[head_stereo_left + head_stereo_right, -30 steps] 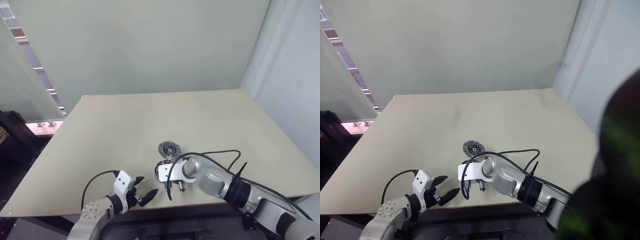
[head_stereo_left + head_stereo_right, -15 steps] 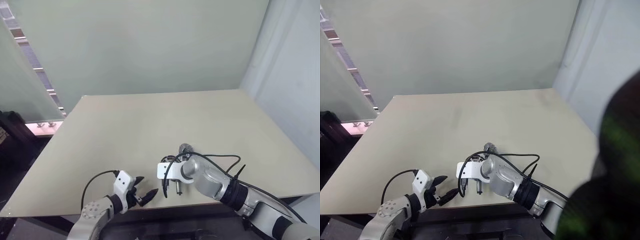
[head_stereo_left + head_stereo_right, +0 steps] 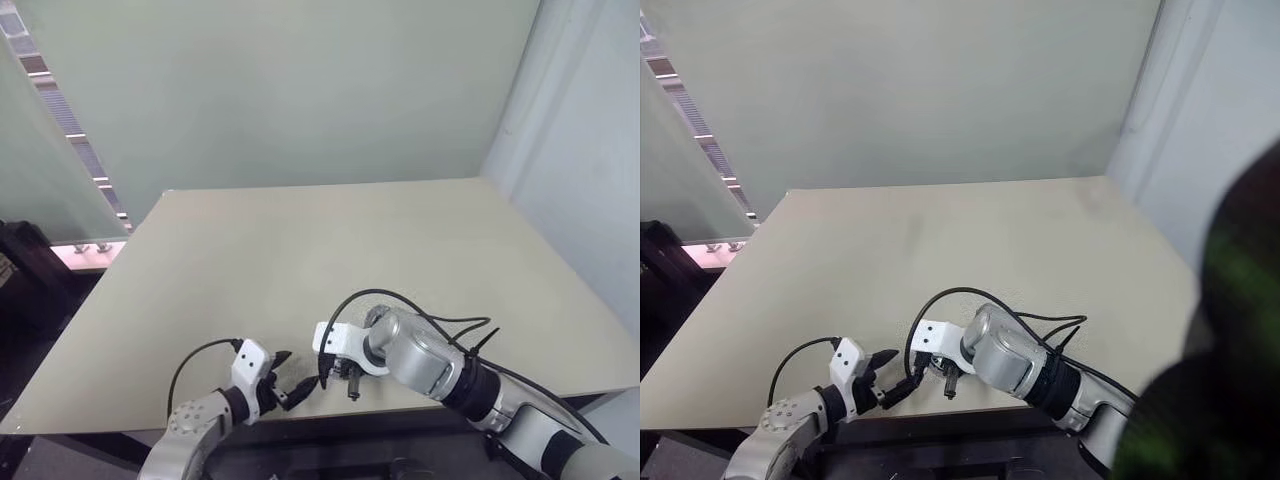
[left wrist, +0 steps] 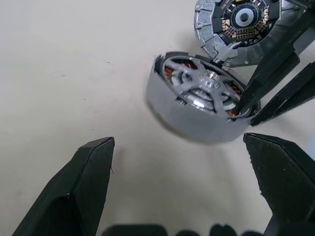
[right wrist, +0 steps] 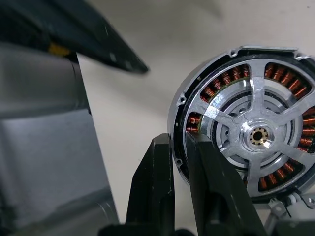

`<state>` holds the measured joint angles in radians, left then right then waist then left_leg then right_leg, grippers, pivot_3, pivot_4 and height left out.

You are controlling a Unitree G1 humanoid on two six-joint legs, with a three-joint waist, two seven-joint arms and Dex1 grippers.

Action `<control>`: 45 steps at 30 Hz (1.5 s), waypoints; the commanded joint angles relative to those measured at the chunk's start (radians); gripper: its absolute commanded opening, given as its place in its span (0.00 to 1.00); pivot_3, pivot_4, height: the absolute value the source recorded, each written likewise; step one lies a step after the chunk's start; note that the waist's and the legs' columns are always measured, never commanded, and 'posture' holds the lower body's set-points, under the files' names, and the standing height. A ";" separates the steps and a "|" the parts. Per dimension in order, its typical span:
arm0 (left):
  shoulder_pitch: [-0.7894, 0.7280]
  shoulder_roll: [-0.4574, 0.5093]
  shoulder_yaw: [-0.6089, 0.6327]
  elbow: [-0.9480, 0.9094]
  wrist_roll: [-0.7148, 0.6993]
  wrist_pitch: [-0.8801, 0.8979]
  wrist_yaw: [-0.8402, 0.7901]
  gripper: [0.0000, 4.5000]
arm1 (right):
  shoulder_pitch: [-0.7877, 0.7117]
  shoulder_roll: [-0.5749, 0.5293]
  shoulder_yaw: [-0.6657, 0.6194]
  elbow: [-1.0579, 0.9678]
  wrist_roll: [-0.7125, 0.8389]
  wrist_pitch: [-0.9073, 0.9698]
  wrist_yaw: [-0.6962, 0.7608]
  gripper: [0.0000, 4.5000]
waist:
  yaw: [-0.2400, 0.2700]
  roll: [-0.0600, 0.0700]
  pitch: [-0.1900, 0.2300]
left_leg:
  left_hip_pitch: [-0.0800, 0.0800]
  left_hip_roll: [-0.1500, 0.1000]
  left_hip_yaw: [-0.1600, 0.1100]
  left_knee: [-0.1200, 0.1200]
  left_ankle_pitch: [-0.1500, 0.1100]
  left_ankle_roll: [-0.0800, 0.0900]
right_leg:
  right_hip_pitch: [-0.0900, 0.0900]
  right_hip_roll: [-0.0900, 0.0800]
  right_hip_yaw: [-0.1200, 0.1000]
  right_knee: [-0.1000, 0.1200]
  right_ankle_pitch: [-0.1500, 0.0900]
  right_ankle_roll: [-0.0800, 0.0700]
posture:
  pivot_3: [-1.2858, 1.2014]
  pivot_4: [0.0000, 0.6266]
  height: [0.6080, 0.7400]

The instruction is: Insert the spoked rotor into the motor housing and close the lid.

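Right gripper (image 5: 179, 162) is pinched on the rim of the motor housing (image 4: 182, 112): in the right wrist view one black finger (image 5: 155, 187) sits outside the silver wall and the other inside it, against the copper windings, with only the wall between them. So narrow jaws, holding the housing by its edge. The spoked rotor (image 5: 258, 135) is in the housing, its spokes and central hub lying over the windings. In the left wrist view the housing looks tilted, its near side raised off the table (image 3: 250, 260) with a soft shadow below; I cannot tell whether its far edge touches the surface. The lid (image 4: 236, 27) is just beyond the housing, beside its rim and not on it, with its dark centre and a pale round middle facing the camera; whether the two touch is unclear. Left gripper (image 3: 292, 386) stands with jaws wide and nothing between them, its two fingers (image 4: 74, 196) bracketing the housing from the near side without contact. In the head views both grippers sit close together at the near edge of the table, slightly left of centre, left fingertips almost meeting the right wrist; the parts themselves are hidden under the right hand there.
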<state>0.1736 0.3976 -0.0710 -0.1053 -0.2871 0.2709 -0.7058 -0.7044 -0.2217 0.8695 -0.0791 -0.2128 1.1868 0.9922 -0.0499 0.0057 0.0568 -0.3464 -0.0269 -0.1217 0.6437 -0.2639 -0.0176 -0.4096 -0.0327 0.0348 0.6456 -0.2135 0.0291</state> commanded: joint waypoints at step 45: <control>-0.015 0.091 0.141 -0.143 -0.149 0.132 -0.026 0.00 | 0.063 -0.354 -0.319 -0.078 0.067 -0.356 -0.197 1.00 | 0.000 -0.001 0.001 | -0.003 0.000 0.002 0.000 -0.001 0.002 | -0.002 0.000 0.001 -0.002 0.000 0.000 | 0.52 0.00 1.00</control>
<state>0.1736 0.4751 0.0475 -0.1994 -0.4129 0.4036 -0.7309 -0.6372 -0.5982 0.5735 -0.1101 -0.1676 0.8317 0.7962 -0.0500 0.0048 0.0577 -0.3497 -0.0267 -0.1193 0.6438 -0.2646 -0.0157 -0.4111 -0.0326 0.0360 0.6432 -0.2136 0.0290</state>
